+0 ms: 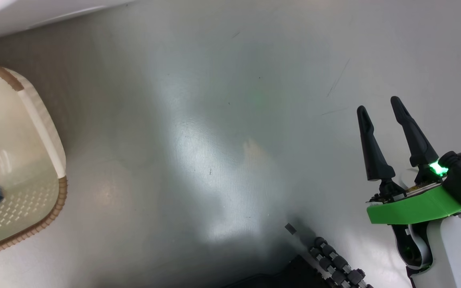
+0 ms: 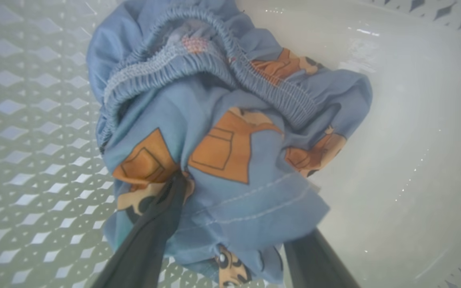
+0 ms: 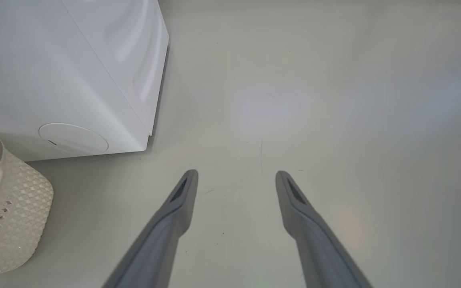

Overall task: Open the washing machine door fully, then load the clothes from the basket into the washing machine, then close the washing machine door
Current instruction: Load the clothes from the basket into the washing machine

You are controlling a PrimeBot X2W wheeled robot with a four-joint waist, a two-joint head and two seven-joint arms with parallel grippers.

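Pale glossy floor (image 1: 214, 140) surrounds the basket (image 1: 40, 120), where the clothes (image 2: 230, 160) lie bunched. The left tool (image 2: 234, 212) stands wide open astride them; the right tool (image 1: 377, 103) hangs open above the floor. The fabric looks light, limp and slippery, so it is best pinched at the thick gathered waistband.

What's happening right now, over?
Left gripper open, astride blue printed garment in basket. Right gripper open, empty, above floor. Washing machine beside basket.
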